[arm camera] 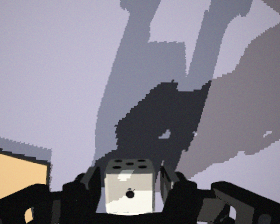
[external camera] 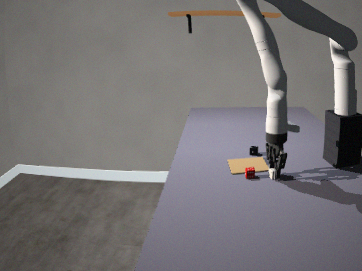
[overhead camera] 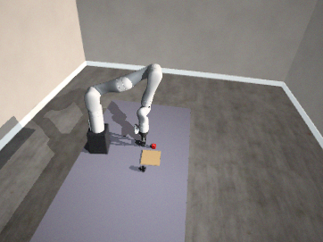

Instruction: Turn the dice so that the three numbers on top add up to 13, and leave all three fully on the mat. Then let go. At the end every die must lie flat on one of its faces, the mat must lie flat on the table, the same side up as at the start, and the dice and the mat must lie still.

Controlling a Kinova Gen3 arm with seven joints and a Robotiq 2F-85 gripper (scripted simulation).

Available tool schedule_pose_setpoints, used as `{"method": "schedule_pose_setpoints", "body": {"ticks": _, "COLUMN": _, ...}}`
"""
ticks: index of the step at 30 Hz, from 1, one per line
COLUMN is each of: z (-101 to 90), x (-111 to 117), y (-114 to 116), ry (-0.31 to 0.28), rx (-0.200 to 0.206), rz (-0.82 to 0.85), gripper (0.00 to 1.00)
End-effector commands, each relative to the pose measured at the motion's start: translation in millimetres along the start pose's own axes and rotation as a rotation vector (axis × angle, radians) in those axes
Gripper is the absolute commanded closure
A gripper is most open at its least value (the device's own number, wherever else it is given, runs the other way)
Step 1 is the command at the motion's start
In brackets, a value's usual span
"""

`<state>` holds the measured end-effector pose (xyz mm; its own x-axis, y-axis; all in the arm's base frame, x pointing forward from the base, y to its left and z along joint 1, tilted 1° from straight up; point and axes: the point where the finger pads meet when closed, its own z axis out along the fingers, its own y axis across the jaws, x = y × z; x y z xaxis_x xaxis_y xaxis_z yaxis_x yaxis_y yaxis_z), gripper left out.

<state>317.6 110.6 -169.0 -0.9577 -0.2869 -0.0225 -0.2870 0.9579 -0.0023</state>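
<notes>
Near the tan mat [overhead camera: 151,158] [external camera: 246,165] [arm camera: 22,175], the claw [overhead camera: 143,144] [external camera: 276,171] [arm camera: 130,179] stands partly open around the white die [external camera: 272,173] [arm camera: 129,189].

Grey wall [overhead camera: 192,28] [external camera: 100,81] and beige wall [overhead camera: 36,32] noted; pale skirting [overhead camera: 223,78] [external camera: 95,175] borders mottled grey-brown floor [overhead camera: 250,153] [external camera: 85,221]. Exterior view: orange-brown board [external camera: 215,13], black bracket [external camera: 190,25] beneath.

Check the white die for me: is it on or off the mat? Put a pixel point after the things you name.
Off. The wrist view shows table surface between the white die [external camera: 272,174] [arm camera: 129,185] and the mat [overhead camera: 151,158] [external camera: 246,165] [arm camera: 21,176].
</notes>
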Motion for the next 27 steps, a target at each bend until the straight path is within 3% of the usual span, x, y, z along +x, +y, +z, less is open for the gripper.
{"method": "schedule_pose_setpoints", "body": {"ticks": 1, "z": -0.4, "x": -0.5, "y": 0.0, "ry": -0.001, "rx": 0.0, "rz": 0.0, "gripper": 0.54}}
{"method": "schedule_pose_setpoints", "body": {"ticks": 8, "z": -0.4, "x": -0.5, "y": 0.0, "ry": -0.001, "rx": 0.0, "rz": 0.0, "gripper": 0.54}}
{"method": "schedule_pose_setpoints", "body": {"ticks": 9, "z": -0.4, "x": -0.5, "y": 0.0, "ry": -0.001, "rx": 0.0, "rz": 0.0, "gripper": 0.74}}
{"method": "schedule_pose_setpoints", "body": {"ticks": 27, "z": -0.4, "x": -0.5, "y": 0.0, "ry": -0.001, "rx": 0.0, "rz": 0.0, "gripper": 0.74}}
